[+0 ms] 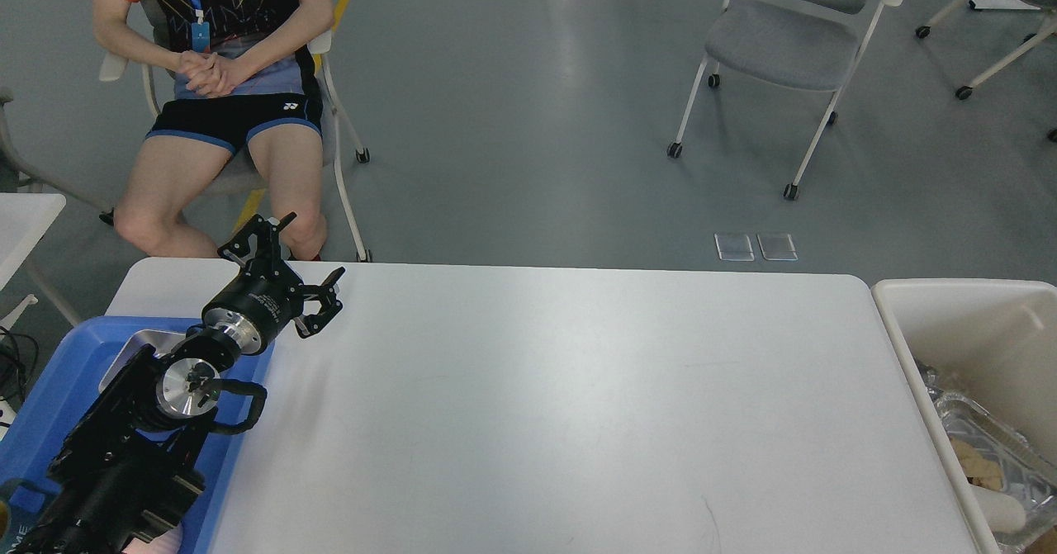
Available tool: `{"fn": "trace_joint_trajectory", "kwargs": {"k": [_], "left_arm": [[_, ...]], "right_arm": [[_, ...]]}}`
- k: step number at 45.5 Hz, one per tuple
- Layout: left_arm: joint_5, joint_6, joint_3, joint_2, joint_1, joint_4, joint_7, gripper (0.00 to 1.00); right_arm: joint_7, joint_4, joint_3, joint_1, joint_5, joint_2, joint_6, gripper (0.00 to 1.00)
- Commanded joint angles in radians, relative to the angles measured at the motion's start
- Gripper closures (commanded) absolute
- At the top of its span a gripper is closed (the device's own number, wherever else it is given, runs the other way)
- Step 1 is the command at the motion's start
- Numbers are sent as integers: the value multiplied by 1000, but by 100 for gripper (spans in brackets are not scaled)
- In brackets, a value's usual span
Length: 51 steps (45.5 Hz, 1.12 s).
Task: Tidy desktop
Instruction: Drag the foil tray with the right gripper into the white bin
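Note:
The desktop (pixel 578 405) is a large white tabletop with rounded corners and faint scuff marks; nothing lies on its bare surface. My left gripper (pixel 315 245) is open and empty, held over the table's far left corner, just beyond the blue tray (pixel 49 405). My left arm reaches across that tray. My right gripper is out of view.
A beige bin (pixel 908 314) stands at the table's right edge with foil trays (pixel 991 447), brown paper and a paper cup (pixel 999 511) inside. A silver dish (pixel 136 345) lies in the blue tray. A seated person (pixel 215 83) is behind the far left corner.

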Motion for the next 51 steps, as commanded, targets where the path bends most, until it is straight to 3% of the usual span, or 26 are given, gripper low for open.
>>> {"fn": "trace_joint_trajectory", "kwargs": {"k": [1,9,14,18,22,26,30,36,44,51], "left_arm": [[1,-3,-1,4,-8,0,-1,3],[1,3,-1,4,-6,0,-3,3],[1,6,-1,2,0,0,-4,3],[-1,8,-1,1,4,0,-9,3],[-1,9,-4,-5,4,1,-17,3],[-1,11,-4,-13,4,1,-20,3],[-2,11,-6,-16,3,0,-20,3],[-2,25,-4,-18,3,0,-20,3],[-2,38,-4,-18,-5,0,-21,3],[-1,34,-1,-18,-9,0,-21,3]], "right_arm": [[10,3,103,52,5,52,-3,0],[50,5,420,101,6,230,-117,0],[136,12,584,98,5,294,-130,0],[274,34,624,101,6,357,-128,0],[468,77,628,98,17,405,-128,0],[631,141,628,87,26,466,-127,0],[725,205,629,78,26,508,-124,0],[774,270,634,56,28,587,-116,0],[776,278,632,40,28,687,-118,0],[774,273,650,35,29,698,-128,0]]}}
